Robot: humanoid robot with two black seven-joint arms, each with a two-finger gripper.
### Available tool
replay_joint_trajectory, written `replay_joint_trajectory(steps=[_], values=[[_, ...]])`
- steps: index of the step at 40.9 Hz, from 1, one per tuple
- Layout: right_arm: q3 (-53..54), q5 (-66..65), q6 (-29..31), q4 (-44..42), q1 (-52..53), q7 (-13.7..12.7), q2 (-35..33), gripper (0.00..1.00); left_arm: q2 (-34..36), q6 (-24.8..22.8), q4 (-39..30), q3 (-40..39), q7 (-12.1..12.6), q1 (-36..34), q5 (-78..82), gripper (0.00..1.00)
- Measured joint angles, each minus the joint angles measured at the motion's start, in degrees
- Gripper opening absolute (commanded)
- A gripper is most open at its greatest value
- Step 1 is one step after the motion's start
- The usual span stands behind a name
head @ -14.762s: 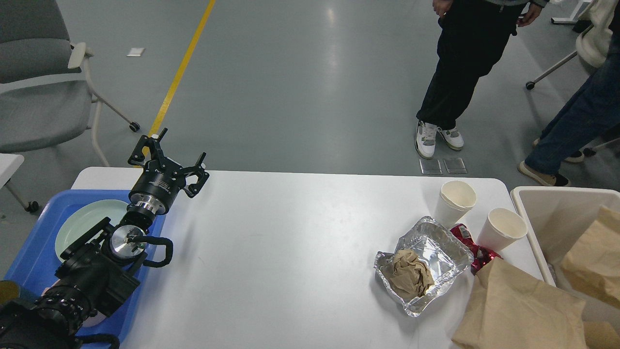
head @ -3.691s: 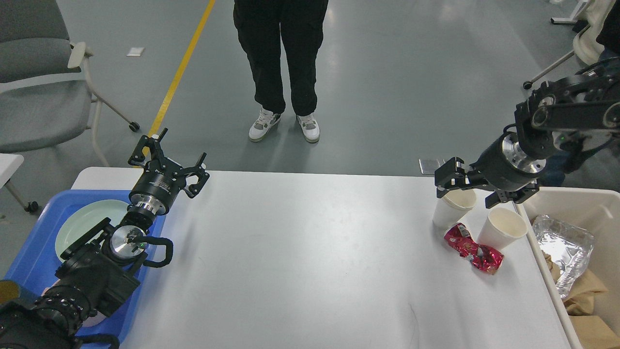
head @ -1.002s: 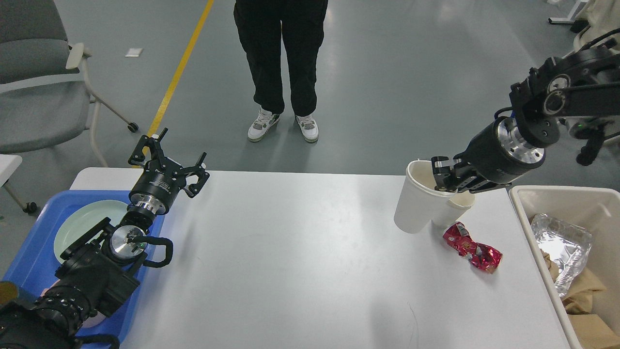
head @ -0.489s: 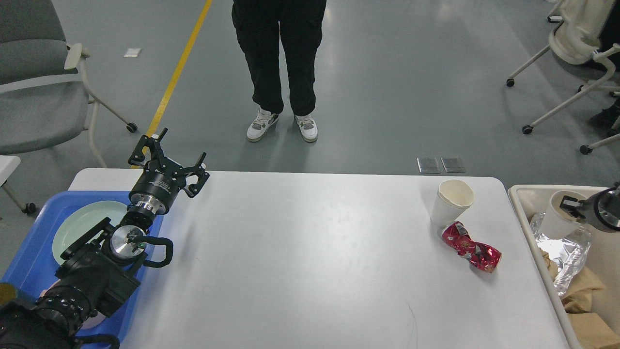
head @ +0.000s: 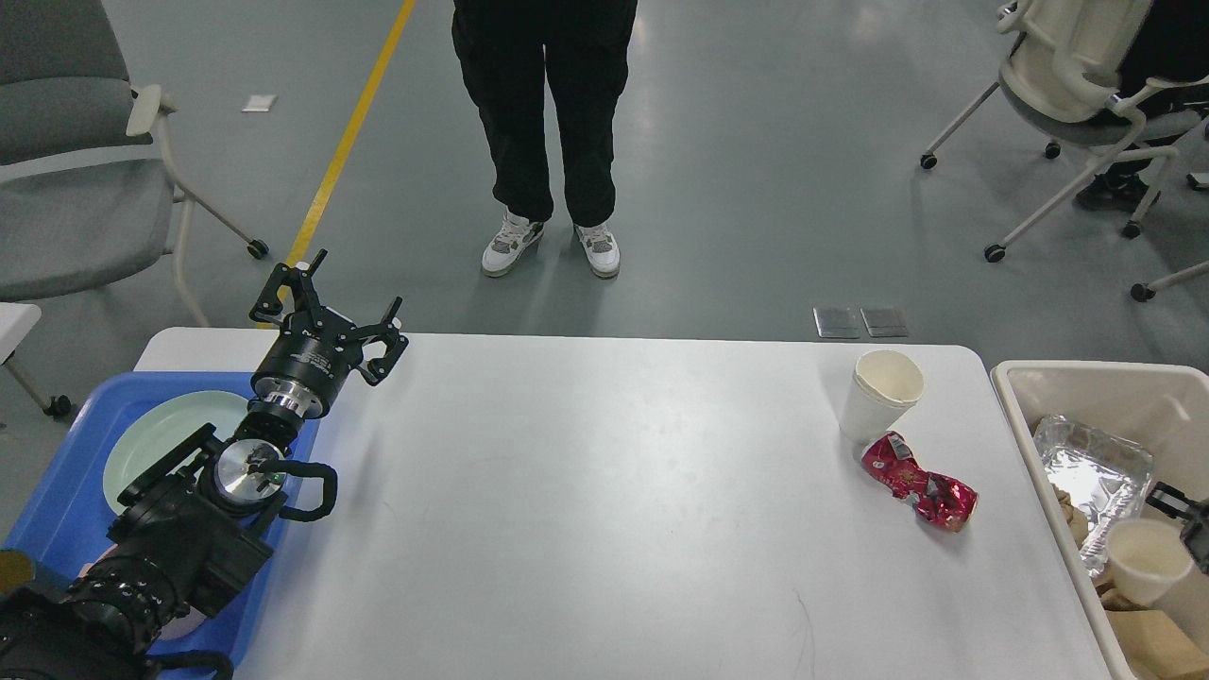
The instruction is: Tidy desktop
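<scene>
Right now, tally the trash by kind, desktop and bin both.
Paper cups: 2, one on the desktop at, one in the bin at
Red wrappers: 1, on the desktop
Foil trays: 1, in the bin
Brown paper: 1 pile, in the bin
Total: 5

Left gripper [head: 332, 316] hangs at the left of the frame, fingers spread wide, over the blue tray [head: 59, 491] with its pale plate [head: 161, 439]. On the white desktop [head: 604, 510], right of centre, a paper cup [head: 880, 392] stands touching a crumpled red wrapper [head: 918, 482]. At the far right edge, the right gripper [head: 1185, 515] barely shows beside a second cup [head: 1148, 567] in the beige bin [head: 1096, 392].
</scene>
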Motion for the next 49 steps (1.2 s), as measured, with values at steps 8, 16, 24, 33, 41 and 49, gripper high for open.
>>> replay_joint_trajectory(steps=[8, 16, 24, 33, 41, 49], values=[[0.7, 0.2, 0.1, 0.8, 2.5, -0.3, -0.6, 1.0, 0.0, 0.0, 0.0, 0.0, 0.0, 0.0, 0.0, 0.97], [1.1, -0.5, 4.1, 13.0, 20.6, -0.1, -3.8, 1.0, 0.0, 0.0, -0.1, 0.0, 0.0, 0.0, 0.0, 0.97], [0.5, -6.8, 21.0, 37.6, 49.5, 0.5, -7.1, 1.0, 0.0, 0.0, -0.1, 0.0, 0.0, 0.0, 0.0, 0.97], [0.8, -9.8, 26.4, 66.0, 70.3, 0.5, -2.9, 1.0, 0.0, 0.0, -0.1, 0.0, 0.0, 0.0, 0.0, 0.97], [0.4, -9.8, 23.6, 72.1, 72.6, 0.5, 3.1, 1.0, 0.0, 0.0, 0.0, 0.0, 0.0, 0.0, 0.0, 0.97], [0.2, -10.1, 19.9, 60.4, 64.8, 0.5, 4.0, 1.0, 0.0, 0.0, 0.0, 0.0, 0.1, 0.0, 0.0, 0.97]])
